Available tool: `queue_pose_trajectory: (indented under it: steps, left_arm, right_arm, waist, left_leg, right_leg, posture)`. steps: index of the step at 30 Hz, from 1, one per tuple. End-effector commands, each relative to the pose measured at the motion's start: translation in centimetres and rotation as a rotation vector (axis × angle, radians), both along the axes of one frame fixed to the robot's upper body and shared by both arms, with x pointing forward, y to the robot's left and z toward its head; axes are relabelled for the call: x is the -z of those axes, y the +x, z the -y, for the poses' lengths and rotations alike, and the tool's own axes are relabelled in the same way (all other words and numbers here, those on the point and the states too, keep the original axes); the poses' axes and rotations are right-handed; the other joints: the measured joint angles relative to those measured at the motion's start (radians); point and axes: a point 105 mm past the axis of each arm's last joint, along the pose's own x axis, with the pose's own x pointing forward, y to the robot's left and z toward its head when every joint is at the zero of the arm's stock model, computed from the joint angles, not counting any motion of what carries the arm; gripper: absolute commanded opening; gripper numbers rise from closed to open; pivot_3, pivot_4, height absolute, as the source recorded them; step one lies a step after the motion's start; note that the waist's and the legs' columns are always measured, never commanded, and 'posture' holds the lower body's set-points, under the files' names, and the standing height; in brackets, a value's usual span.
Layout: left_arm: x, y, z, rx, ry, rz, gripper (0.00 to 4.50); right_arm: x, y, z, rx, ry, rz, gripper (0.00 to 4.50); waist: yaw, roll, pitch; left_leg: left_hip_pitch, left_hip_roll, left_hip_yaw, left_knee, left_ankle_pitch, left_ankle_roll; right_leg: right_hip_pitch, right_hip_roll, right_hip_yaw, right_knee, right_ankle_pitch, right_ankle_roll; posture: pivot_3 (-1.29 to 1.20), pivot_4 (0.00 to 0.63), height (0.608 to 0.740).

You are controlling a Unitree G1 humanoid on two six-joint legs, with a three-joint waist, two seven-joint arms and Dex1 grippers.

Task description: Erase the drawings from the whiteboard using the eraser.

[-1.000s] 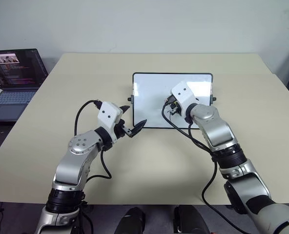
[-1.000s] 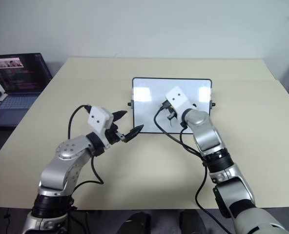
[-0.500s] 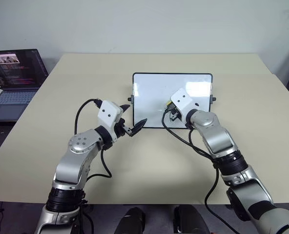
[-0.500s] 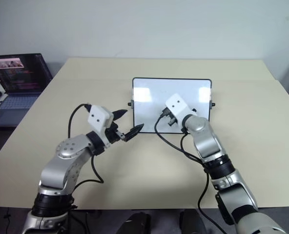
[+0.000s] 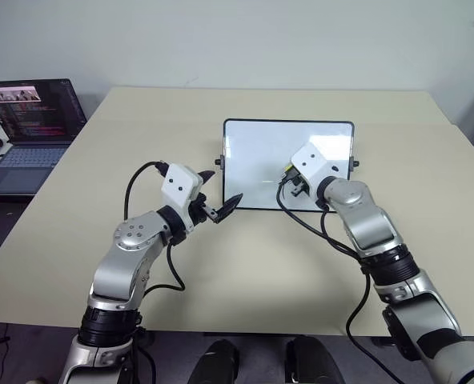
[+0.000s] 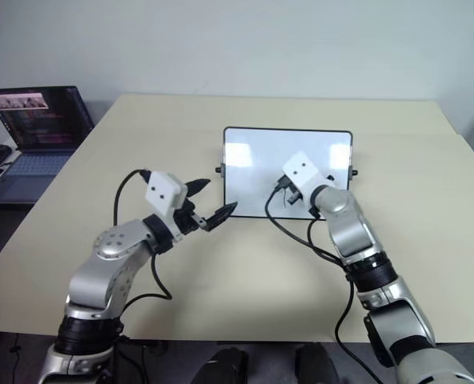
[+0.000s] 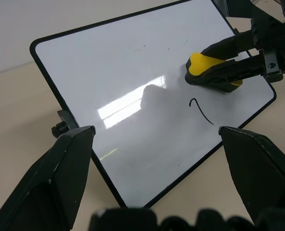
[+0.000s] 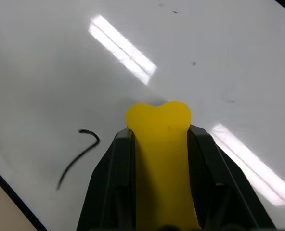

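The whiteboard (image 5: 257, 152) stands tilted back at the middle of the table. One thin dark hooked stroke of the drawings (image 7: 200, 109) shows in its lower middle, also seen as a stroke (image 8: 80, 156) in the right wrist view. My right gripper (image 7: 214, 72) is shut on the yellow eraser (image 8: 159, 130), whose tip presses on the board just beside and above that stroke. At the board's lower left corner my left gripper (image 5: 223, 186) hovers open with nothing in it, pointing at the board.
An open laptop (image 5: 33, 120) sits off the table's left side. Black cables (image 5: 301, 220) loop from each wrist over the beige table (image 5: 245, 264). Small black knobs (image 5: 218, 161) stick out from the board's sides.
My right gripper has slid to the right and slightly down across the board with the eraser in it. The left arm has stayed still. The head view has shifted a little.
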Motion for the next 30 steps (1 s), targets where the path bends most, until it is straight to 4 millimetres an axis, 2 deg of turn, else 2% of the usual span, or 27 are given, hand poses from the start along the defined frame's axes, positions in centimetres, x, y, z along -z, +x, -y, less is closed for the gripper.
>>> queue_pose_trajectory:
  steps: [1, 10, 14, 19, 24, 30]
  left_arm:
    - [-1.0, -0.1, 0.6, 0.030, -0.008, 0.044, 4.50]
    - [-1.0, 0.2, 0.8, 0.048, -0.009, 0.046, 4.50]
    - [-0.9, 0.0, 1.0, 0.061, -0.005, 0.046, 4.50]
    - [-0.7, -0.6, 0.7, 0.063, -0.003, 0.040, 4.50]
    - [-0.2, -1.8, 0.7, 0.079, -0.003, 0.013, 4.50]
    - [0.3, -2.6, 0.6, 0.100, 0.007, -0.024, 4.50]
  right_arm:
    - [0.5, 0.2, 3.0, 0.105, -0.014, -0.019, 1.09]
    - [-0.3, -0.8, 3.9, 0.125, 0.001, -0.019, 1.09]
    - [-1.7, -1.5, 3.2, 0.102, 0.095, -0.041, 1.09]
    - [-2.2, -3.2, 3.5, 0.089, 0.260, -0.197, 1.09]
    - [-1.6, -5.0, 4.6, 0.133, 0.342, -0.296, 1.09]
    - [1.5, -7.2, 4.5, 0.195, 0.401, -0.410, 1.09]
  waist:
    - [-0.001, 0.000, 0.000]
    - [-0.002, 0.000, 0.000]
    - [-0.003, 0.000, 0.000]
    - [-0.003, 0.000, 0.000]
    - [-0.003, 0.000, 0.000]
    - [-0.004, 0.000, 0.000]
  left_leg:
    - [0.000, 0.000, 0.000, 0.000, 0.000, 0.000]
    - [0.000, 0.000, 0.000, 0.000, 0.000, 0.000]
    - [0.000, 0.000, 0.000, 0.000, 0.000, 0.000]
    - [-0.001, 0.000, 0.000, -0.001, 0.000, 0.000]
    - [-0.002, 0.001, 0.000, -0.002, 0.000, 0.000]
    - [-0.003, 0.001, 0.000, -0.003, 0.000, 0.000]
  right_leg:
    - [0.000, 0.000, 0.000, 0.000, 0.000, 0.000]
    - [0.000, 0.000, 0.000, 0.000, 0.000, 0.000]
    - [0.000, 0.000, 0.000, 0.000, 0.000, 0.000]
    - [-0.001, 0.000, 0.000, -0.001, 0.000, 0.000]
    - [-0.002, -0.001, 0.000, -0.005, 0.000, 0.000]
    - [-0.002, -0.002, 0.000, -0.005, 0.000, 0.000]
  posture:
    - [0.00, 0.150, 0.740]
    - [0.00, 0.150, 0.740]
    - [0.00, 0.150, 0.740]
    - [0.00, 0.150, 0.740]
    - [0.00, 0.150, 0.740]
    - [0.00, 0.150, 0.740]
